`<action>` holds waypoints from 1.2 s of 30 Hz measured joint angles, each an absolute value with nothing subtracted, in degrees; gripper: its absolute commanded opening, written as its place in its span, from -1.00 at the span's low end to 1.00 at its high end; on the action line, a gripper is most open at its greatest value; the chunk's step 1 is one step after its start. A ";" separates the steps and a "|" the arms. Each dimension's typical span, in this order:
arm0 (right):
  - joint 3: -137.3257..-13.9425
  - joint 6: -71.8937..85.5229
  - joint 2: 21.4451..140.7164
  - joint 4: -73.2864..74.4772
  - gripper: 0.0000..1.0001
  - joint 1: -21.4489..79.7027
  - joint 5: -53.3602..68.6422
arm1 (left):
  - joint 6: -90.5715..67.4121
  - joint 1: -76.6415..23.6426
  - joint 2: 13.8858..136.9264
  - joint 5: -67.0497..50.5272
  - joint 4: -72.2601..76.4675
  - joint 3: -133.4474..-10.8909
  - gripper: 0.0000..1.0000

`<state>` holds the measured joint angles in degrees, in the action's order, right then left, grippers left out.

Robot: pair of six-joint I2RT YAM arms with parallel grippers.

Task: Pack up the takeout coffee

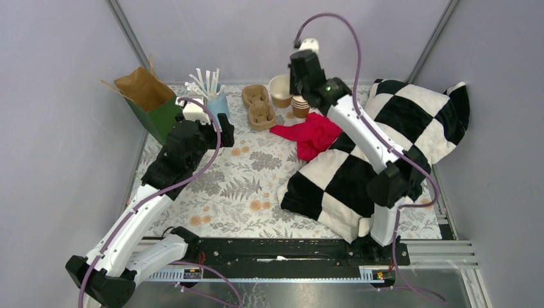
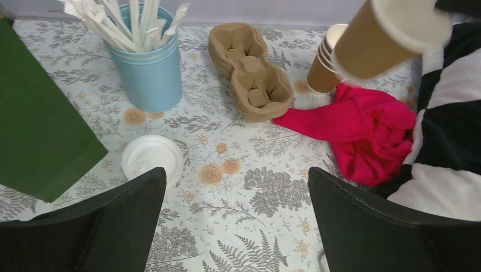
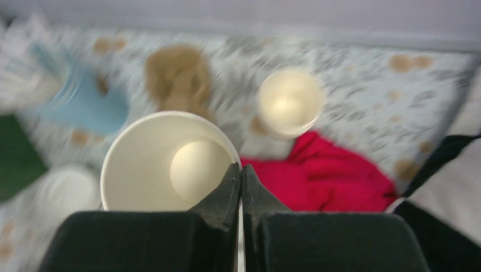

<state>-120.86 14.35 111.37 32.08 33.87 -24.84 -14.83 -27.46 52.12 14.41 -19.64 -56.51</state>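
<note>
Beyond right tool (image 3: 240, 170), cup (image 3: 153, 164), blurred table (image 3: 363, 73)

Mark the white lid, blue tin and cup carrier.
white lid (image 2: 152, 158), left wrist view, its flat top.
blue tin (image 2: 148, 79), left wrist view, its side wall.
cup carrier (image 2: 248, 65), left wrist view, ridge between wells.

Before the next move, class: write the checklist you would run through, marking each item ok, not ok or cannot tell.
1. Right gripper shut on cup rim: ok.
2. Cup clear of the stack: ok.
3. Lid on cup: not ok; it lies on the table.
4. Left gripper open: ok.
5. Carrier slots empty: ok.
6. Bag open: ok.
</note>
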 measured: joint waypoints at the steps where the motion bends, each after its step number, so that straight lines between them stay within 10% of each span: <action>1: -117.38 14.52 109.19 31.62 -1.00 35.68 -23.38 | -14.92 -27.62 52.10 15.29 -19.70 -56.51 0.98; 18: -88.27 18.46 104.09 26.13 -1.00 55.88 -12.47 | -23.94 -27.03 47.35 25.69 -36.12 -55.31 0.97; 36: -76.51 20.84 103.11 18.50 -0.99 61.95 -15.64 | -28.01 -2.87 62.76 2.11 -37.80 -54.81 0.97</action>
<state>-76.51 20.84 103.11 18.50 61.95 -15.64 -28.01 -2.87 62.76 2.11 -37.80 -54.81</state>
